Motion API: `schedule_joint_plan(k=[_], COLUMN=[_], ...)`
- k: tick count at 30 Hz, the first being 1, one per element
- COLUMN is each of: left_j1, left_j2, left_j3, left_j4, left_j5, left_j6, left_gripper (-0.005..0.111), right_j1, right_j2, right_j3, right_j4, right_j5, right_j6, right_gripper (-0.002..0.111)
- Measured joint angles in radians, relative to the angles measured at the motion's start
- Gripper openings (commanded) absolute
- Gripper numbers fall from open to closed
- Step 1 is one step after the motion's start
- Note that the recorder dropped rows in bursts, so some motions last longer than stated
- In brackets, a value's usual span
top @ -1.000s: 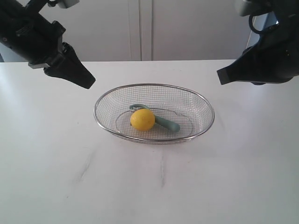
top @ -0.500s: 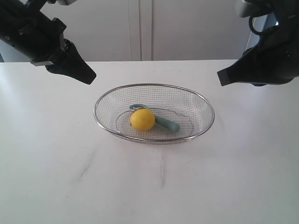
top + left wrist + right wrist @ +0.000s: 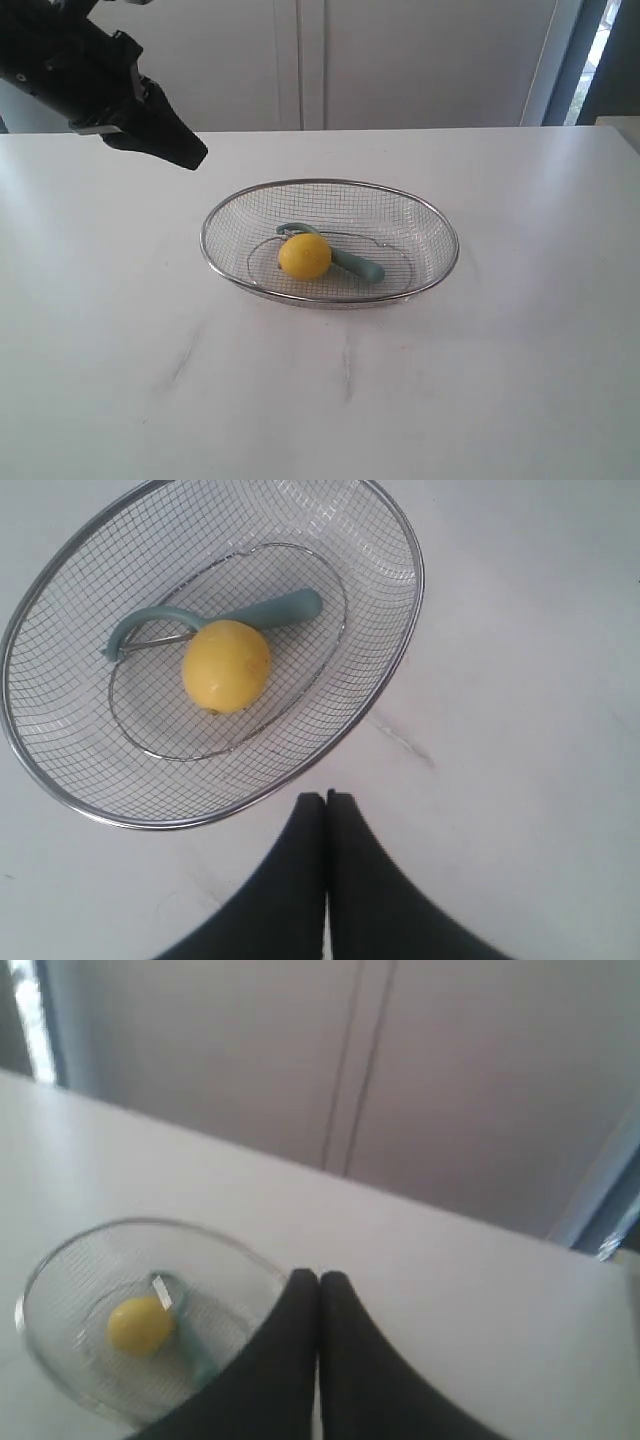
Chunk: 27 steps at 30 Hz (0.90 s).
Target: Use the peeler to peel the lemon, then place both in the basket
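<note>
While the left gripper (image 3: 190, 157) is hovering above the white tabletop (image 3: 500, 380) at the far left, its black fingers are pressing together with nothing between them. Toward the middle, the wide oval basket of silver wire mesh (image 3: 330, 181) is sitting on the table. Inside it, the small round bright yellow lemon (image 3: 305, 256) is lying against the curved head of the pale teal-handled swivel peeler (image 3: 357, 266), whose handle is pointing off to the right. The right gripper (image 3: 319, 1275) (showing only in its own wrist view) is likewise clenched and empty, well apart from the basket. The likely trouble is that a reach for the peeler is going to nudge the lemon and set it rolling. Fingertips could also be snagging the mesh or dragging the light basket across the smooth table.
</note>
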<state>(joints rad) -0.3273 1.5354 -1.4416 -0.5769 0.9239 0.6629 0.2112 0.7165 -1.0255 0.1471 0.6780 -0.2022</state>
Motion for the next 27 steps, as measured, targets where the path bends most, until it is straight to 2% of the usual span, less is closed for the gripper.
schedule_joint_plan(k=[1, 2, 3, 5, 11, 17, 20, 27], left_j1=[0.0, 0.0, 0.0, 0.0, 0.0, 0.0, 0.0, 0.0], left_j2=[0.0, 0.0, 0.0, 0.0, 0.0, 0.0, 0.0, 0.0], left_j3=[0.0, 0.0, 0.0, 0.0, 0.0, 0.0, 0.0, 0.0], left_j4=[0.0, 0.0, 0.0, 0.0, 0.0, 0.0, 0.0, 0.0], left_j5=[0.0, -0.005, -0.012, -0.018, -0.024, -0.024, -0.024, -0.024], left_j6=[0.0, 0.0, 0.0, 0.0, 0.0, 0.0, 0.0, 0.0], left_gripper=[0.0, 0.0, 0.0, 0.0, 0.0, 0.0, 0.0, 0.0], right_j1=[-0.036, -0.127, -0.178, -0.223, -0.235, -0.24, -0.24, -0.265], right_j2=[-0.039, -0.139, -0.206, -0.312, -0.504, -0.571, -0.6, -0.658], right_j3=[0.0, 0.0, 0.0, 0.0, 0.008, 0.184, 0.31, 0.666], right_j4=[0.0, -0.015, -0.03, -0.041, -0.044, -0.044, -0.044, -0.044], right_j5=[-0.002, -0.004, -0.006, -0.006, -0.02, -0.113, -0.211, -0.686], right_j6=[0.0, 0.0, 0.0, 0.0, 0.0, 0.0, 0.057, 0.404], right_gripper=[0.0, 0.0, 0.0, 0.0, 0.0, 0.0, 0.0, 0.0])
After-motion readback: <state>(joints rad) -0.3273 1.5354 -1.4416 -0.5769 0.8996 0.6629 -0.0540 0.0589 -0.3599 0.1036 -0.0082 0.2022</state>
